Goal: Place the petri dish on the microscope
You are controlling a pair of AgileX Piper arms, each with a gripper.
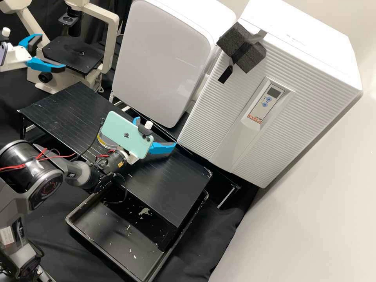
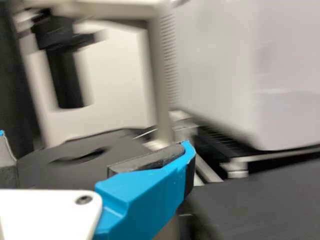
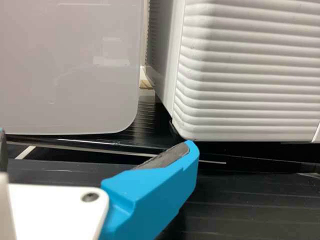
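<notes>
Background: black cloth (image 1: 223,235) around the bench, with a white box (image 1: 164,58) and a ribbed cabinet (image 1: 219,129) along the far side; a foam block (image 1: 243,47) is fixed to the cabinet.
Rack: a low black platform (image 1: 172,188) across the middle, partly over a tray (image 1: 117,235) with pale scraps in it.
Microscope: far left in the high view (image 1: 111,43), its dark stage (image 1: 66,51) facing up.
Dish: what is likely the dish (image 1: 105,143), round and pale with a yellowish band, lies on the platform, partly hidden behind the phone (image 1: 127,135) mounted on the right arm.
Right gripper: over the platform (image 1: 156,132), near the dish, its blue fingers (image 3: 160,192) spread with nothing between them.
Left gripper: beside the microscope (image 1: 53,51), also unclenched and holding nothing; one finger (image 2: 145,190) stands before the stage in its wrist view.
Done: both grippers seem to be in useful places, one by the dish, one by the stage; no more than that can be credited.
Left to do: grasp the dish, lift it, carry it across to the microscope, set it flat over the stage opening, let go and back away.
Progress: very early, I judge, since the dish looks ungrasped.
</notes>
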